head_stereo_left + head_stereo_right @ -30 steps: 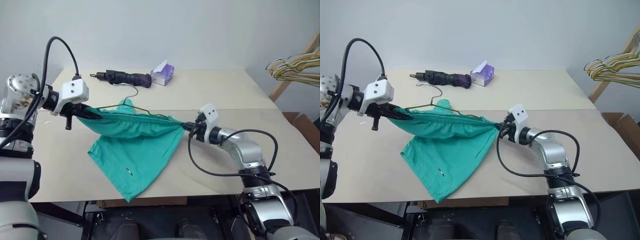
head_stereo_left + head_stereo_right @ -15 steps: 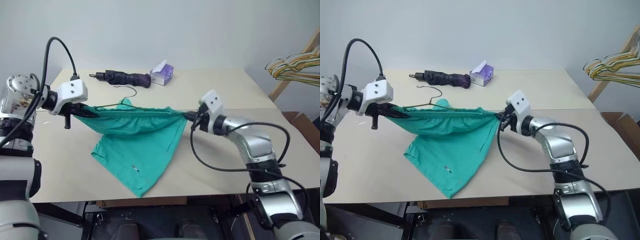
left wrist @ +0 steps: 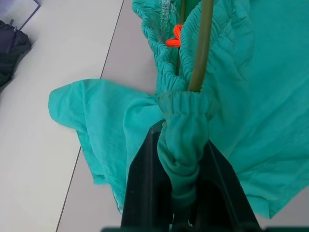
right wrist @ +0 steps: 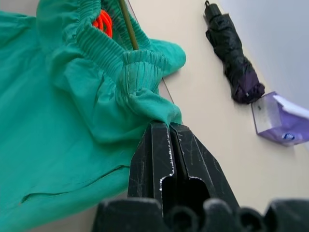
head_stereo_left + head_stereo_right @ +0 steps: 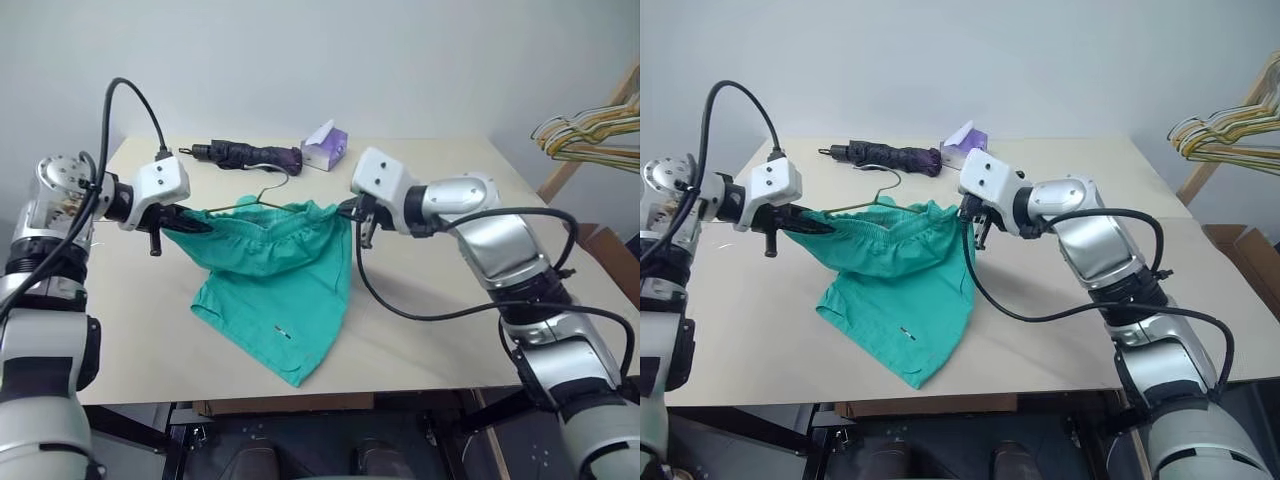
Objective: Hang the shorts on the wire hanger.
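Observation:
The teal shorts [image 5: 275, 285] hang over the table by their gathered waistband, which sags between my two grippers; the lower legs rest on the tabletop. My left gripper [image 5: 185, 222] is shut on the waistband's left end [image 3: 181, 145]. The wire hanger [image 5: 262, 192] runs from that bunch along the waistband, its hook rising behind the fabric. Its wire [image 3: 199, 48] disappears into the gathered cloth at my fingers. My right gripper [image 5: 350, 210] is shut on the waistband's right end [image 4: 154, 108], lifted above the table. An orange bit [image 4: 102, 21] shows inside the waistband.
A dark folded umbrella [image 5: 250, 155] and a purple tissue box [image 5: 325, 147] lie at the back of the beige table [image 5: 450, 300]. A bunch of coloured hangers [image 5: 590, 135] hangs on a wooden rack at the far right.
My right gripper has risen and swung left toward the left gripper, rolling as it went, so the stretched waistband has gone slack and the shorts have bunched. The left gripper has held its place.

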You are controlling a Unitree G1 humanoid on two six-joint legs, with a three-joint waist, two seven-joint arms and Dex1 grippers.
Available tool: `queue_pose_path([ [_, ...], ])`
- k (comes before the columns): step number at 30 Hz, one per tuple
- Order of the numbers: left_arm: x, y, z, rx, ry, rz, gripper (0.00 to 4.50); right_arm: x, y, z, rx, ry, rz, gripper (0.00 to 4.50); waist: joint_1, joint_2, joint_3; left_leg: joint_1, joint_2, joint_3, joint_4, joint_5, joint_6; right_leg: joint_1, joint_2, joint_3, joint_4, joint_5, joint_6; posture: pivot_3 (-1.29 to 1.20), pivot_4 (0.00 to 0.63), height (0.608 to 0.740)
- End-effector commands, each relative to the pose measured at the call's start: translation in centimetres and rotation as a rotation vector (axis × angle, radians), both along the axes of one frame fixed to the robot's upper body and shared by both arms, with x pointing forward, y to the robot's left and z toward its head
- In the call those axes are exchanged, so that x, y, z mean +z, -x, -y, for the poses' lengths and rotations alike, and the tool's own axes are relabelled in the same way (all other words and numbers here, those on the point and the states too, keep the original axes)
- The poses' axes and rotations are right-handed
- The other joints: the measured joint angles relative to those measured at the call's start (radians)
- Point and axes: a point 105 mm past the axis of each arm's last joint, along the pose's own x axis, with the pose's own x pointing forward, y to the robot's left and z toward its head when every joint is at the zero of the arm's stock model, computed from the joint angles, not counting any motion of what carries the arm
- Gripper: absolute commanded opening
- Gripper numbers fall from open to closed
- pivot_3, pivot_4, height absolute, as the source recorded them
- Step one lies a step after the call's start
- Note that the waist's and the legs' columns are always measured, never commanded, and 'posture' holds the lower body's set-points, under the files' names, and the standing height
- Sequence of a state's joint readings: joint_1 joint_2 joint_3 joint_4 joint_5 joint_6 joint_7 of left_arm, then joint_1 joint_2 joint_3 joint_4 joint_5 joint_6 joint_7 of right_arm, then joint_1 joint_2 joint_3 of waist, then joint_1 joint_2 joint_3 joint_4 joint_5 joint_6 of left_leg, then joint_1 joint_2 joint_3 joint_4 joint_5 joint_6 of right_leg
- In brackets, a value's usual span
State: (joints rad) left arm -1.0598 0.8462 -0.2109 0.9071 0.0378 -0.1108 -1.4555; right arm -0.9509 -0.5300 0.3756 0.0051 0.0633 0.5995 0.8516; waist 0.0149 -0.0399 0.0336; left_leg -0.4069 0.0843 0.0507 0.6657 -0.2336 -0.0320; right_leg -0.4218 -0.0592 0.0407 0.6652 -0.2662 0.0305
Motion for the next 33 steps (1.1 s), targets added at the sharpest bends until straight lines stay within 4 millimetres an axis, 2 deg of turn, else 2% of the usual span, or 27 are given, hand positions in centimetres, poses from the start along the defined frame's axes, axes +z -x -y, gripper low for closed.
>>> queue_pose_path([
  [1,1.8,-0.2,0.7,-0.028,0.037,0.074,0.07,2.6,-0.1,-0.7,0.022,-0.006,0.128,0.03,0.001,0.000,0.000,0.000,0.000,0.000,0.000,0.000,0.000,0.000,0.000,0.000,0.000,0.000,0.000,0.11,0.000,0.740],
  [7,2.5,-0.1,1.1,-0.032,0.083,0.097,0.07,1.3,-0.7,-0.9,0.018,0.054,0.147,0.03,0.003,0.000,0.000,0.000,0.000,0.000,0.000,0.000,0.000,0.000,0.000,0.000,0.000,0.000,0.000,0.12,0.000,0.740],
  [11,2.6,0.0,0.9,-0.030,0.086,0.105,0.07,0.6,-1.5,-0.2,-0.015,0.124,0.200,0.03,0.003,0.000,0.000,0.000,0.000,0.000,0.000,0.000,0.000,0.000,0.000,0.000,0.000,0.000,0.000,0.12,0.000,0.740],
  [15,2.8,0.1,0.8,-0.029,0.089,0.112,0.07,0.6,-1.5,0.0,0.002,0.140,0.230,0.03,0.003,0.000,0.000,0.000,0.000,0.000,0.000,0.000,0.000,0.000,0.000,0.000,0.000,0.000,0.000,0.12,0.000,0.740],
  [18,2.7,0.0,0.8,-0.030,0.076,0.113,0.07,0.6,-1.1,0.0,0.028,0.145,0.236,0.72,0.002,0.000,0.000,0.000,0.000,0.000,0.000,0.000,0.000,0.000,0.000,0.000,0.000,0.000,0.000,0.12,0.000,0.740],
  [22,2.7,0.0,0.9,-0.031,0.072,0.117,0.07,0.3,-0.5,0.2,0.076,0.160,0.195,2.03,0.003,0.000,0.000,0.000,0.000,0.000,0.000,0.000,0.000,0.000,0.000,0.000,0.000,0.000,0.000,0.12,0.000,0.740],
  [26,2.7,0.0,0.8,-0.033,0.055,0.124,0.07,0.4,0.0,0.5,0.108,0.139,0.156,2.03,0.003,0.000,0.000,0.000,0.000,0.000,0.000,0.000,0.000,0.000,0.000,0.000,0.000,0.000,0.000,0.12,0.000,0.740],
  [33,2.4,0.3,1.1,-0.069,0.027,0.121,0.07,2.4,-0.1,0.3,0.135,0.046,0.110,2.03,0.000,0.000,0.000,0.000,0.000,0.000,0.000,0.000,0.000,0.000,0.000,0.000,0.000,0.000,0.000,0.12,0.000,0.740],
])
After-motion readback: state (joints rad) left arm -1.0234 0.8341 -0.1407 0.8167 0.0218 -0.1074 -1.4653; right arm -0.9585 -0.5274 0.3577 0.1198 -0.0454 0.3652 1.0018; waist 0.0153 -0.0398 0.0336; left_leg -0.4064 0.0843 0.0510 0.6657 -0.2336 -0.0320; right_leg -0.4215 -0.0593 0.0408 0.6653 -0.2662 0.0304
